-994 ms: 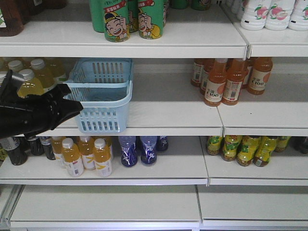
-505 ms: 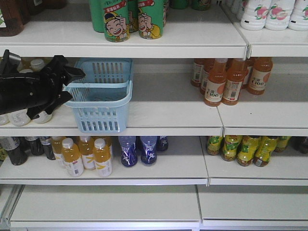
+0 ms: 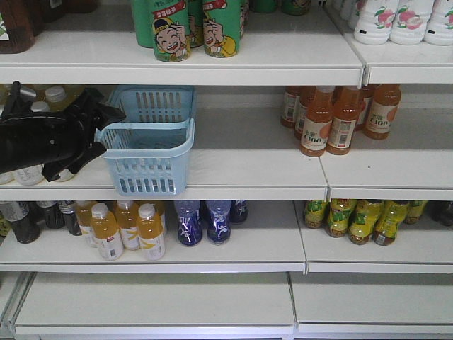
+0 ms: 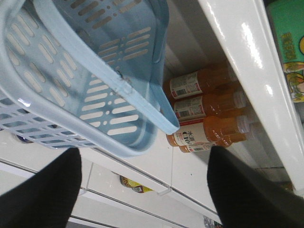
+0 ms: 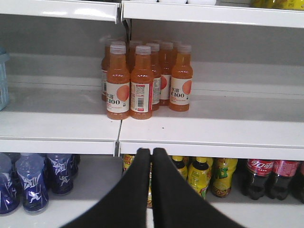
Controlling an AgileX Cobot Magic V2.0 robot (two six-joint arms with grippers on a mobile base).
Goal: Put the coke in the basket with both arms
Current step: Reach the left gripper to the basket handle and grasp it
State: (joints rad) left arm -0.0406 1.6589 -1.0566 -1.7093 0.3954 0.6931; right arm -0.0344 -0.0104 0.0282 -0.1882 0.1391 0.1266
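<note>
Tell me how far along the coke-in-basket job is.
Nothing looks done: the basket is empty. In hand: the left gripper is at the basket's left rim, fingers open. Left: the right gripper is shut and empty, and the coke stands untouched, to be grasped and placed in the basket.

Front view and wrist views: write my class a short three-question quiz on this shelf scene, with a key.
1. Which pincer is beside the basket?
2. The coke stands: A on the top shelf; B one shelf below the orange drinks; C on the floor.
3. True or false: the right pincer is open.
Key: 1 the left pincer, which is open; 2 B; 3 false, it is shut.
</note>
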